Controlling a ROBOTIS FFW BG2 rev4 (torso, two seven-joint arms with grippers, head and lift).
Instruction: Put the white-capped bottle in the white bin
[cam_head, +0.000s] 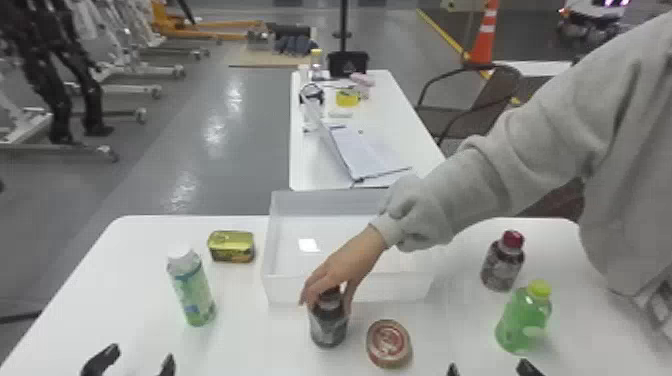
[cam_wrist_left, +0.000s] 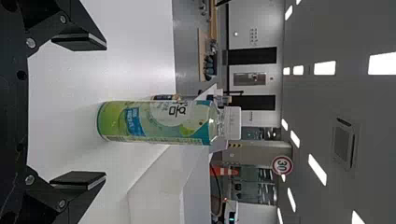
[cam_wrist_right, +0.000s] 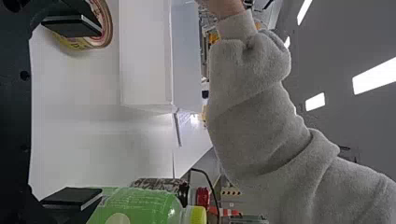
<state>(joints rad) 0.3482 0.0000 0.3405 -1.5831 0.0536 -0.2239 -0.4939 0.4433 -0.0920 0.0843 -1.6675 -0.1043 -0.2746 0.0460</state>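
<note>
White-capped bottle (cam_head: 194, 295) stands upright on the white table (cam_head: 125, 300) in the head view, left of the white bin (cam_head: 350, 289), its long axis vertical and cap up. Near the bottom edge, the left gripper (cam_head: 134, 361) and right gripper (cam_head: 490, 369) each have their fingers spread. A person's hand (cam_head: 345, 265) grasps a dark bottle (cam_head: 328, 325) from above at the bin's near wall, beside a flat round tin (cam_head: 389, 343). To the right stand a red-capped bottle (cam_head: 502, 265) and a yellow-capped green bottle (cam_head: 524, 320).

In the left wrist view, the white-capped bottle is upright (it lies sideways as shown), cap away from the tabletop, beyond the left gripper's parted, empty fingers.

In the right wrist view, the right gripper's fingers are wide apart, and the person's grey sleeve (cam_wrist_right: 261, 88) reaches over the bin.
</note>
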